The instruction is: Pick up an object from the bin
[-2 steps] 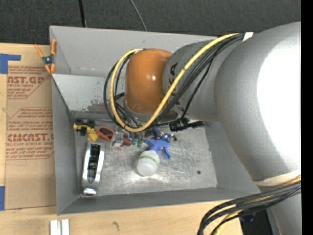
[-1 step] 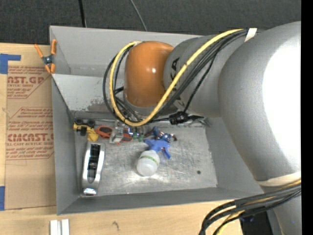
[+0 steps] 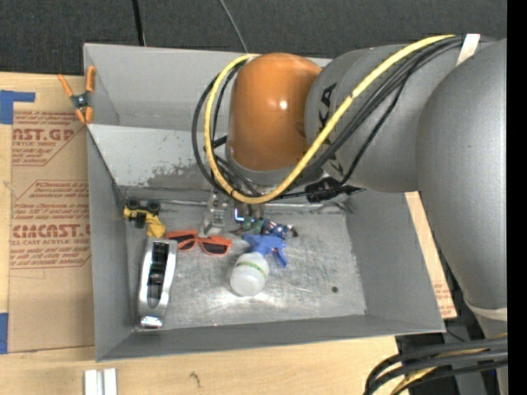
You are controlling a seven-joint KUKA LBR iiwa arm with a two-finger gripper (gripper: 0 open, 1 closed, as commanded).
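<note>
Grey bin (image 3: 329, 266) is sitting under the arm.
Gripper (image 3: 221, 217) is hanging just beside red sunglasses (image 3: 203, 243); open or closed, cannot tell.

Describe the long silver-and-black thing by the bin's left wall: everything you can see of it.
The long silver and black stapler-like object lies flat on the floor of the grey metal bin, beside the left wall. Its length runs from the front corner back toward the red-framed sunglasses. The shell looks like shiny metal, with dark openings down its middle. Its far end comes close to the sunglasses' left tip, but I cannot tell whether they touch. Nothing lies on top of it.
</note>
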